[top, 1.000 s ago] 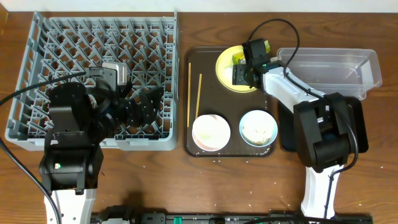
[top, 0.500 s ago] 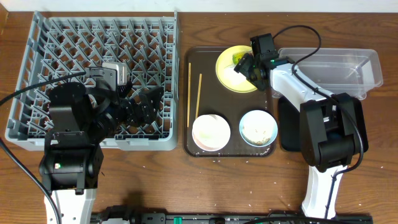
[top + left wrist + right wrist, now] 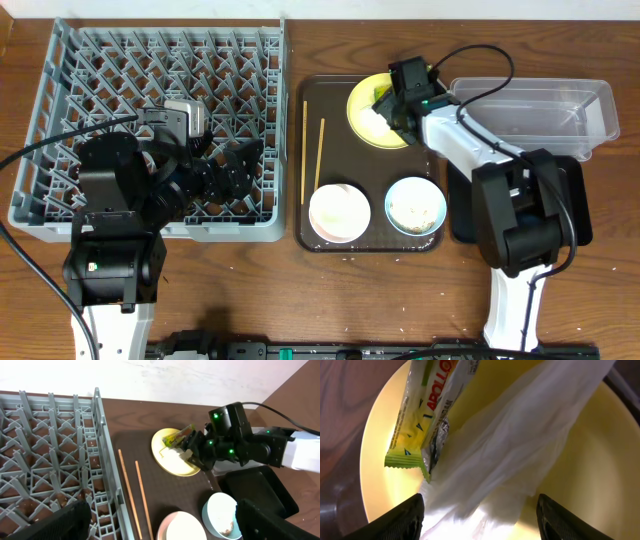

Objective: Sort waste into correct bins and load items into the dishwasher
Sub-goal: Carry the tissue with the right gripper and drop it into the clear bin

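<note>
A yellow plate (image 3: pixel 368 128) lies at the back of the dark brown tray (image 3: pixel 330 100). On it are a green-yellow snack wrapper (image 3: pixel 422 415) and crumpled white plastic (image 3: pixel 510 460). My right gripper (image 3: pixel 392 105) hovers low over the plate, open, its fingers (image 3: pixel 395 520) standing on either side of the white plastic. The white bowl (image 3: pixel 339 212), the light blue bowl (image 3: pixel 415 205) with rice crumbs (image 3: pixel 227 527) and two chopsticks (image 3: pixel 304 150) are on the tray too. My left gripper (image 3: pixel 235 170) is open over the right side of the grey dish rack (image 3: pixel 60 120), holding nothing.
A clear tub (image 3: pixel 540 105) stands at the back right, right of the plate. A glossy black tray (image 3: pixel 575 215) lies in front of it, partly under my right arm. The dish rack's wall borders the brown tray's left edge.
My right gripper turned but stayed over the plate above the white plastic. The left arm has not moved.
</note>
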